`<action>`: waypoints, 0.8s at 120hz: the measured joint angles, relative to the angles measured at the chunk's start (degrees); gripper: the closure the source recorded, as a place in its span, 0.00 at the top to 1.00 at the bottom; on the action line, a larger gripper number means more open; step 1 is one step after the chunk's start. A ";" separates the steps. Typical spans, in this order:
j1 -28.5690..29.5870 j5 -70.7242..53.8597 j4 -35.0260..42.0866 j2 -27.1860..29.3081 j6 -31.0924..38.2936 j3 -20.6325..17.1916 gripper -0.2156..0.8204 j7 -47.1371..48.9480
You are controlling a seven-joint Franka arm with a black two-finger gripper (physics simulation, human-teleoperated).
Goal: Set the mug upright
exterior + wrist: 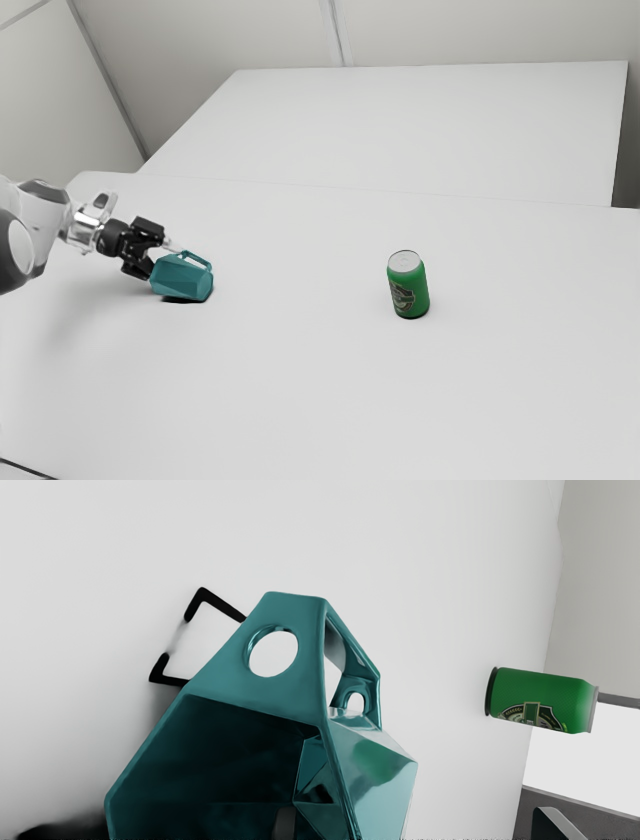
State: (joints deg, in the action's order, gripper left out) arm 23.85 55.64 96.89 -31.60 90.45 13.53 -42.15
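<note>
The mug (182, 278) lies on its side on the table (300, 380), with its handle (197, 258) on the upper side. The can (408, 290) stands up on the same table, well apart from the mug, toward the exterior view's right. The gripper (160, 255) is just beside the mug, at its mouth, on the exterior view's left. One finger (285, 825) is at the mug's mouth, and the other (549, 826) is outside the mug, apart from its wall.
</note>
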 joint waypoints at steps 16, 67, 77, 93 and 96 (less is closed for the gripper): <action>-0.10 0.02 0.27 0.09 -0.38 -0.16 0.37 -0.69; -0.24 0.08 0.26 0.63 -1.35 -0.19 0.08 -1.64; -0.85 0.06 0.22 1.44 -1.35 -0.66 0.07 -1.54; -2.42 -0.27 -0.28 4.38 -1.13 -2.14 0.07 -0.80; -2.76 -0.49 -0.31 4.91 -1.03 -2.26 0.07 -0.63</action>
State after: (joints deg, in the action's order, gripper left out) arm 21.09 55.15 96.58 -26.69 89.43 11.27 -42.78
